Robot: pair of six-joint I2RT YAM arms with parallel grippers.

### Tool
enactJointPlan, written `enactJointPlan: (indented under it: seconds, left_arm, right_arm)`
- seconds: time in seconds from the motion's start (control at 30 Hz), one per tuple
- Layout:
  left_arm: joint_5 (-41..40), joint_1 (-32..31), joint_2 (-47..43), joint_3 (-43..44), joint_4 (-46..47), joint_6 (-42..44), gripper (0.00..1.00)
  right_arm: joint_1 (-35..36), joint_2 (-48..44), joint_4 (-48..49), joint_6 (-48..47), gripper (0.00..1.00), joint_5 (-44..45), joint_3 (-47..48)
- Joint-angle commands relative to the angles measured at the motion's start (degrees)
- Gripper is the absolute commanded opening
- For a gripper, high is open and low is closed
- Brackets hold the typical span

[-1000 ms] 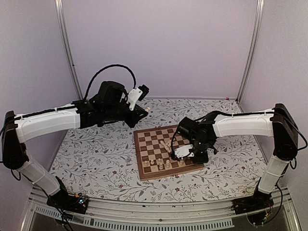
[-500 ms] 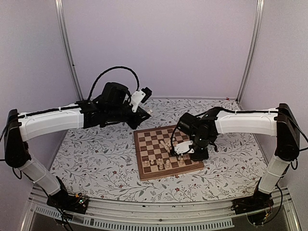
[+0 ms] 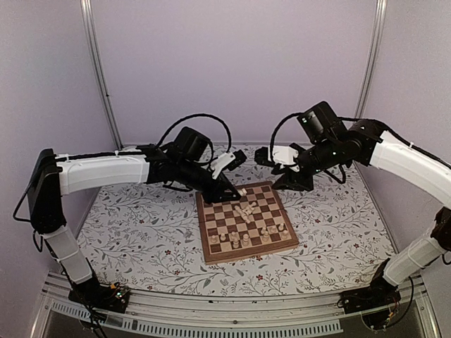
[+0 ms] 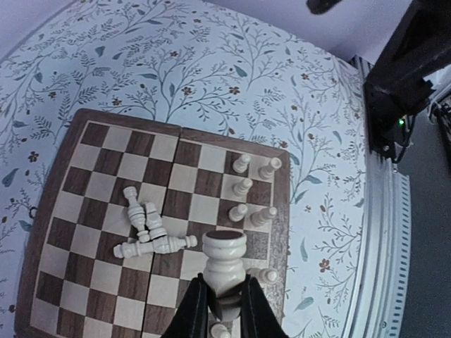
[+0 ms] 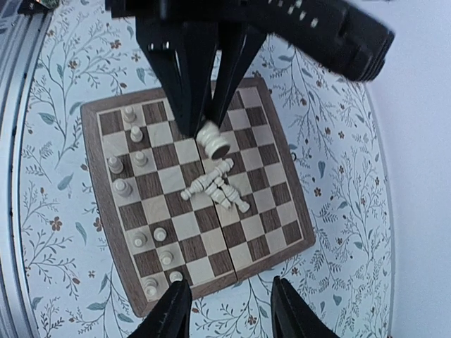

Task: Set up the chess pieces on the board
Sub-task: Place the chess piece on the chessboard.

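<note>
Over the board (image 3: 211,215), pinching one chess piece (image 4: 224,253) in the closed left gripper (image 4: 224,306); holding the right gripper (image 5: 229,289) wide and empty, higher up; showing ten standing pieces (image 5: 141,158) along the near edge, about four toppled pieces (image 5: 215,186) mid-board

One board (image 5: 261,218) has ten chess pieces (image 5: 122,187) standing, about four lying heaped, one held above.

the left gripper (image 4: 220,313) hides the head of the chess piece (image 4: 224,255); the board (image 4: 91,211) is cropped below.
</note>
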Motion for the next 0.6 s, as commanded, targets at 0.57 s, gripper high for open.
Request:
enactJointPlan:
  seconds: [0.57]
  left_arm:
    - [22.2,-1.9,-4.5,-6.7,13.2,-2.4,0.03]
  right_arm:
    - [-6.8,9.1,0.9,6.9,0.48,-43.6,4.3]
